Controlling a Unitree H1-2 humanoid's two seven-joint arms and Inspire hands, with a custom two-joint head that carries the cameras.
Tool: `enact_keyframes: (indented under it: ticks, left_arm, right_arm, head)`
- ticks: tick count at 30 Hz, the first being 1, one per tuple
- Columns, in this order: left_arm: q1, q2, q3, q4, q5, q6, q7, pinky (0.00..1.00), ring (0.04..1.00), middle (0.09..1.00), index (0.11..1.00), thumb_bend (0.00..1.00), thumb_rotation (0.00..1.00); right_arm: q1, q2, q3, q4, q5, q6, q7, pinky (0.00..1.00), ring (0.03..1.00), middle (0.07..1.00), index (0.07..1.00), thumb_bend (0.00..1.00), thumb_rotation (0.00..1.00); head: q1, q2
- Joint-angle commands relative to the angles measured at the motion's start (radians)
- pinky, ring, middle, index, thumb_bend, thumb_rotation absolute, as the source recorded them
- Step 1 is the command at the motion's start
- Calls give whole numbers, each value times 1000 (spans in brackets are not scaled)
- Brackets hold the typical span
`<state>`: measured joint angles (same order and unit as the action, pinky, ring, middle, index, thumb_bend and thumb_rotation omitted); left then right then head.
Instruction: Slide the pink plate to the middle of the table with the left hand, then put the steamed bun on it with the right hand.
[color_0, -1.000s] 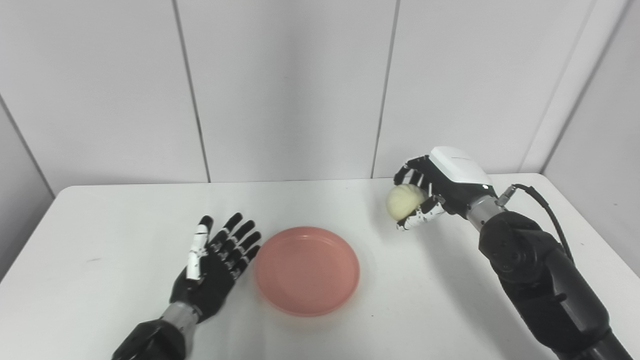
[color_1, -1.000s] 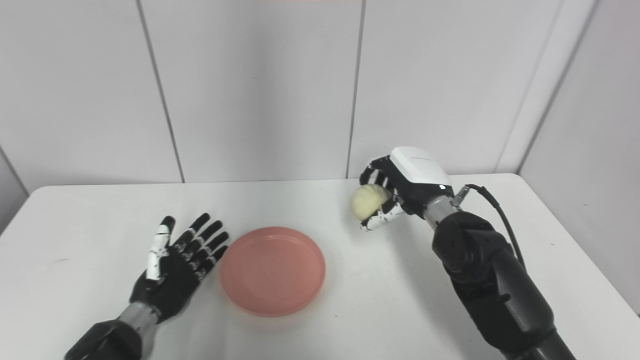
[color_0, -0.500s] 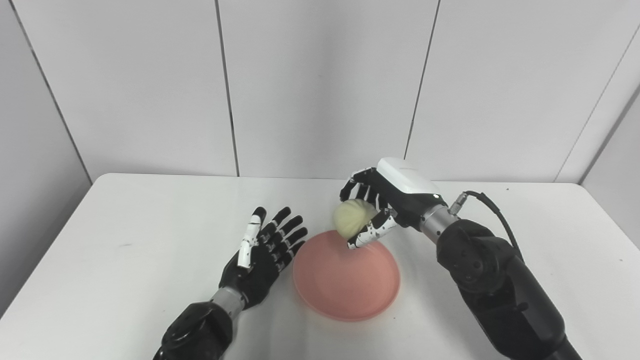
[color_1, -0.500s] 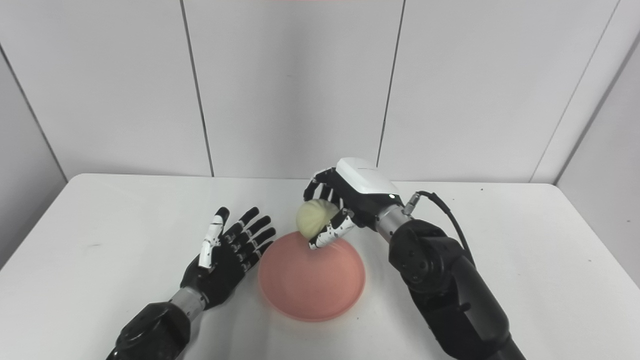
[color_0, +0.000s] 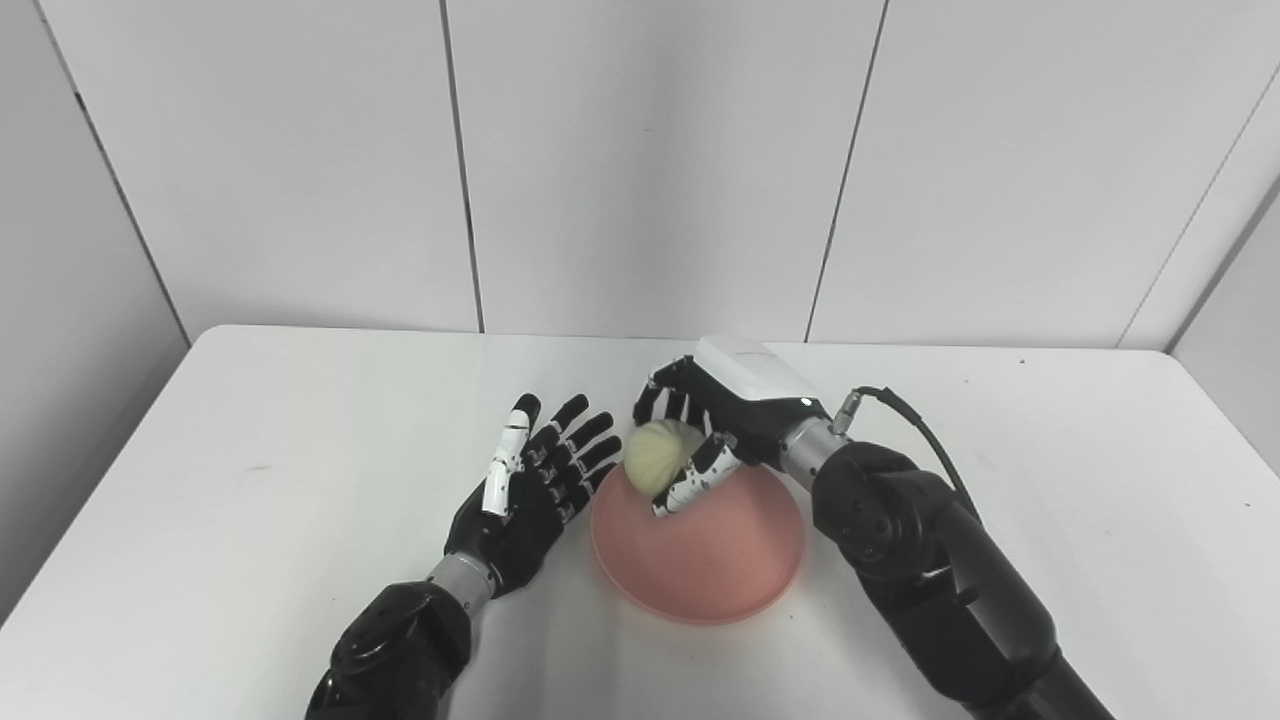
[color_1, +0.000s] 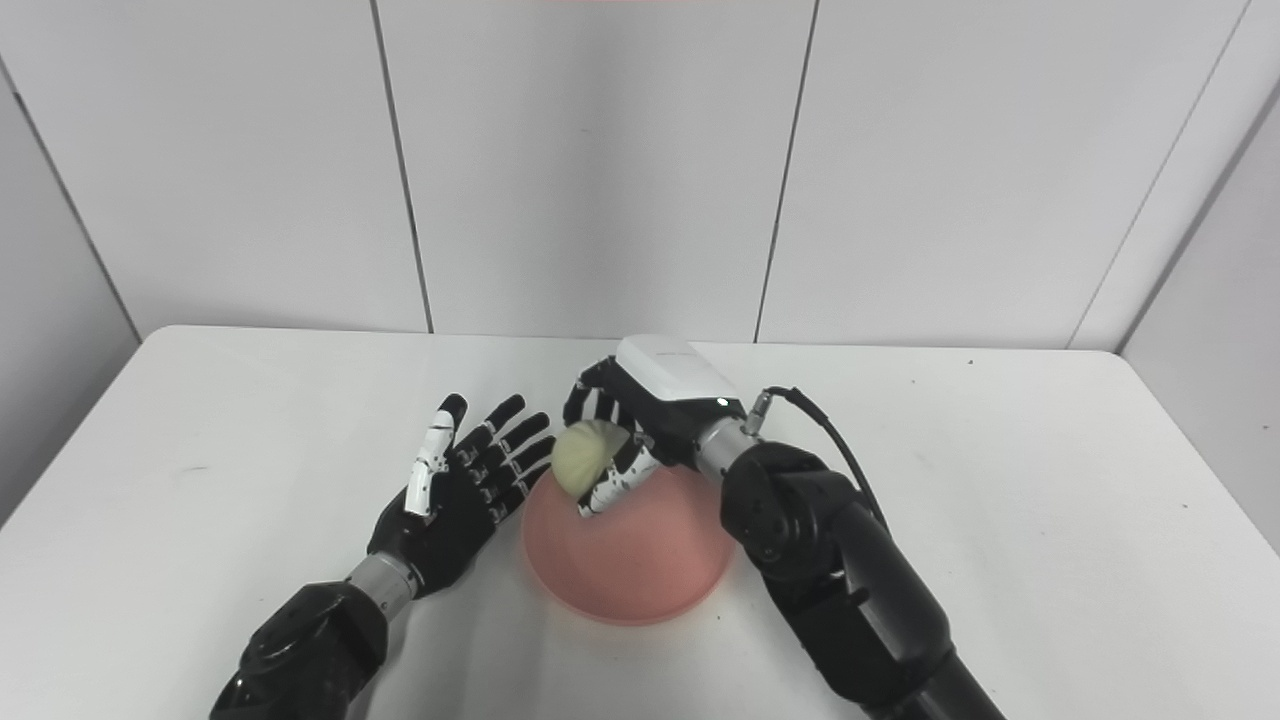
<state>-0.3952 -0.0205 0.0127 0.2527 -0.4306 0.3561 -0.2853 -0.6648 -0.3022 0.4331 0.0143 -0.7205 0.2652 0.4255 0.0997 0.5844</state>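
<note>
The round, shallow pink plastic plate (color_0: 700, 555) sits near the middle of the white surface (color_0: 200, 500), so the sliding half of the task looks finished, and the left hand (color_0: 530, 490) lies just beside the plate's left rim, palm up, its black fingers (color_0: 580, 435) spread and holding nothing. What has changed is on the other side: a second ago the right hand (color_0: 700, 430) held the pale, rounded steamed bun (color_0: 655, 465) well off to the right of the plate, half a second ago it had reached the plate's far rim, and now it has come further in and lower, so the bun hangs over the far-left part of the plate, close to the left hand's fingertips. The whole view also shifted over that second, so part of the apparent travel is the head moving. The right hand's fingers (color_1: 610, 485) are curled around the bun, gripping it; whether the bun already touches the plate cannot be told from either view. By my reading the carry is nearly done and what remains is a short lowering, perhaps a nudge towards the plate's centre, then letting go without brushing the left hand.
</note>
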Motion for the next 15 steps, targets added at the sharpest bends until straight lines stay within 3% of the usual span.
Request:
enact_keyframes:
  ticks: [1, 4, 7, 12, 15]
  left_arm:
    - [45, 8, -4, 35, 32, 69, 38, 933, 922, 933, 954, 552, 1000]
    - [46, 11, -3, 33, 32, 71, 38, 939, 925, 933, 953, 554, 1000]
    - [44, 14, -3, 32, 29, 72, 34, 947, 930, 937, 955, 556, 1000]
    - [48, 18, -5, 25, 28, 72, 28, 953, 936, 943, 960, 556, 1000]
    - [49, 20, -6, 22, 25, 73, 25, 960, 940, 947, 964, 557, 1000]
  right_arm:
    - [-32, 3, -4, -7, -12, -44, -33, 295, 374, 432, 537, 519, 0]
    - [-32, 2, 12, 12, -27, -34, -18, 277, 354, 414, 535, 518, 0]
    - [-33, -1, 29, 30, -51, -20, -12, 253, 331, 467, 495, 526, 0]
    - [-35, -8, 48, 29, -94, 16, 31, 263, 345, 479, 488, 528, 0]
    - [-36, -9, 50, 36, -110, 21, 49, 286, 370, 412, 527, 519, 0]
  head:
    - [-3, 1]
    - [-5, 1]
    - [-7, 4]
    - [-8, 8]
    - [-9, 11]
